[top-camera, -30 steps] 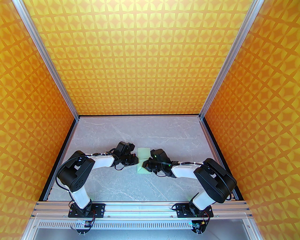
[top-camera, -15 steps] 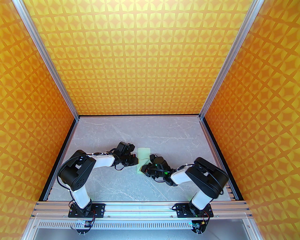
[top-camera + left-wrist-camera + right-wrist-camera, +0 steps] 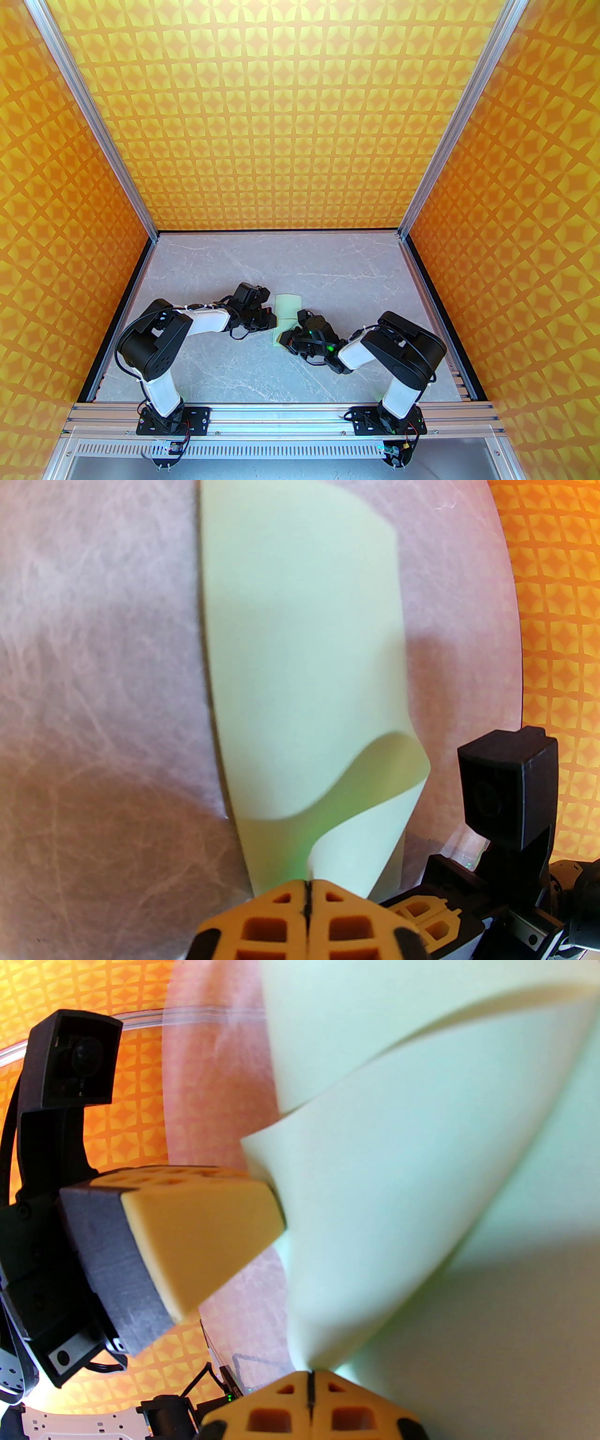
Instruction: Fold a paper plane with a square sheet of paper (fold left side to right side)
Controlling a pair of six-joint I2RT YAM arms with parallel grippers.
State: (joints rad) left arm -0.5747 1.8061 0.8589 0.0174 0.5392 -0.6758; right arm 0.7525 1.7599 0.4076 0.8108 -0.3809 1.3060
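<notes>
Left end effector (image 3: 307, 884) pinches paper (image 3: 300, 644); table (image 3: 93, 667) beneath.

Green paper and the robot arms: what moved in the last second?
The right gripper, shut on the square sheet of paper, swung a little left and nearer, and its elbow pulled in toward the middle. The sheet's near part is now curled up. Nothing was let go. The left gripper stayed put, shut on the sheet too, and the far part stayed flat on the table.
</notes>
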